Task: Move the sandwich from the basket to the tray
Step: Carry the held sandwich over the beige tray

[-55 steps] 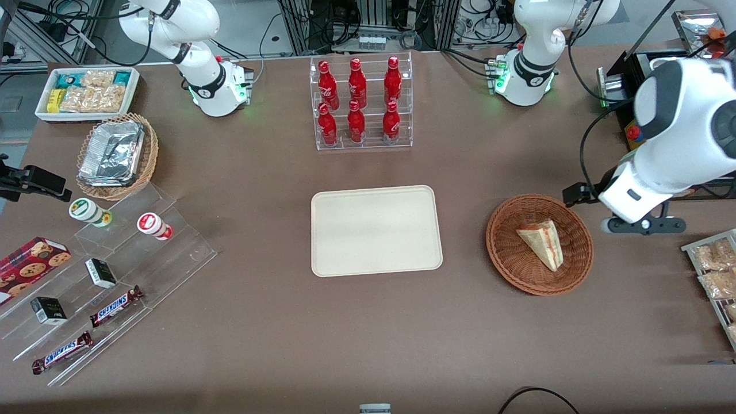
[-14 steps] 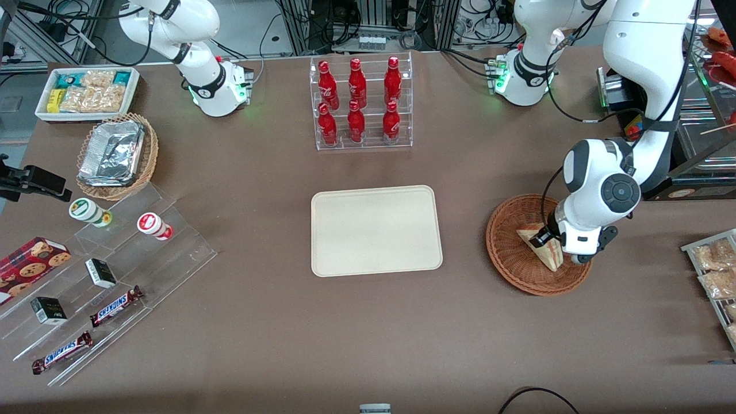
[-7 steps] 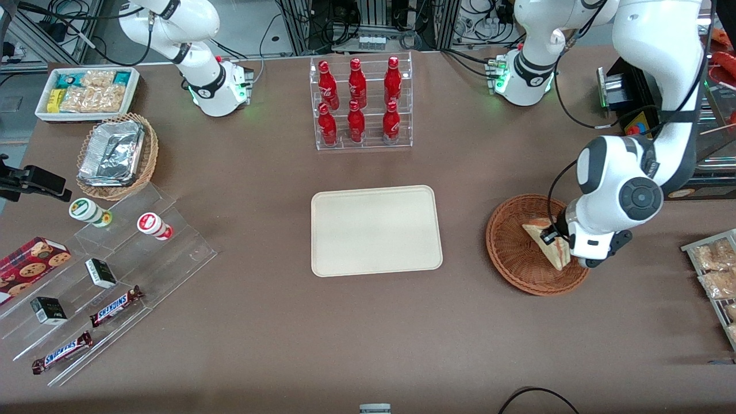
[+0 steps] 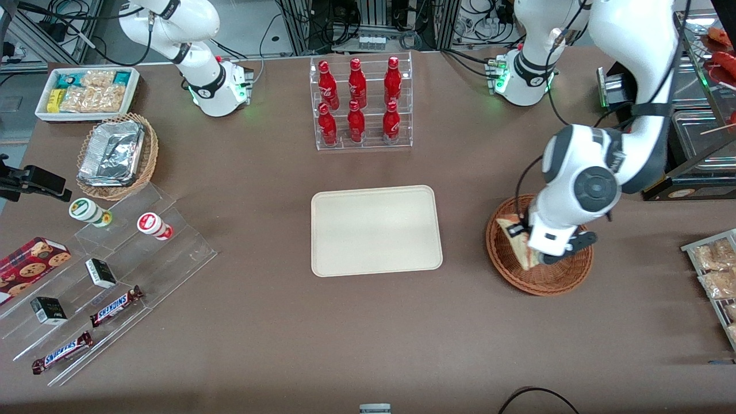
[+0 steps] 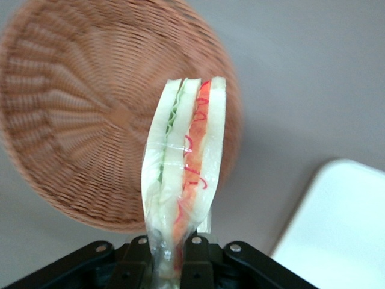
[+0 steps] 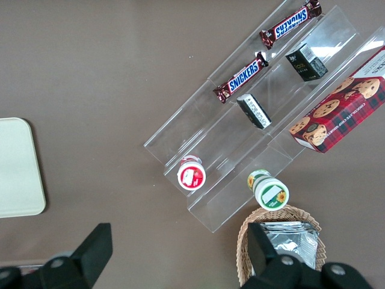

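With the gripper (image 5: 171, 256) clamped on the sandwich (image 5: 183, 174), which hangs clear above the basket (image 4: 517, 276) (filling edge showing), the carry step is in hand; next, travel sideways to the tray (image 4: 376, 230) and lower.

Readable print: one candy brand only.
"SNICKERS" stands on two brown wrapped chocolate bars (image 6: 242, 76) (image 6: 290, 24) lying on the clear acrylic stepped display stand (image 6: 240, 129).
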Motion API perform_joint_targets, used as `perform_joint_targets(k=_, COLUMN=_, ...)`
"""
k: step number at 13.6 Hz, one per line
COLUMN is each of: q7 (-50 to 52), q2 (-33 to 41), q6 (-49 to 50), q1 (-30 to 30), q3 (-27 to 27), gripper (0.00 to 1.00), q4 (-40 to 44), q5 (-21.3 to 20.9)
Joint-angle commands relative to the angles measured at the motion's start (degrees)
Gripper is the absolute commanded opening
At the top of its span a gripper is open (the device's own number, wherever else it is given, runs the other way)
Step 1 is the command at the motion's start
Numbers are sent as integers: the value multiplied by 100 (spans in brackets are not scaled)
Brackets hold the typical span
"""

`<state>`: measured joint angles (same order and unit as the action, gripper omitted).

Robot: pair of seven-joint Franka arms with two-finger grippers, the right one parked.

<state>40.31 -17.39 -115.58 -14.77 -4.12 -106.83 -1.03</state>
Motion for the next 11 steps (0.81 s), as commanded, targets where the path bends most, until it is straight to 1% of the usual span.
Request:
perform_joint_targets(k=1, q7=12, q2=-325, q6=97, q1=-569, q3=78, gripper=0, q4=531, q5=41)
perform_joint_targets(k=3, q7=117, q2=-632, q6=79, q1=-973, q3=69, gripper=0, q4=838, q5=86)
perform_joint_targets(k=5, q7=502, q2=-957, q6=79, q1=-1412, q3=69, gripper=0, q4=1216, q5=147)
perform_joint_targets(k=8, q7=952, q2=-1432, q6=53, q1=-1843, q3=69, gripper=0, q4=1796, q5=147)
perform_joint_targets(k=11, q7=1469, q2=-2091, q6=44, q1=-2301, q3=69, gripper=0, q4=2534, q5=138)
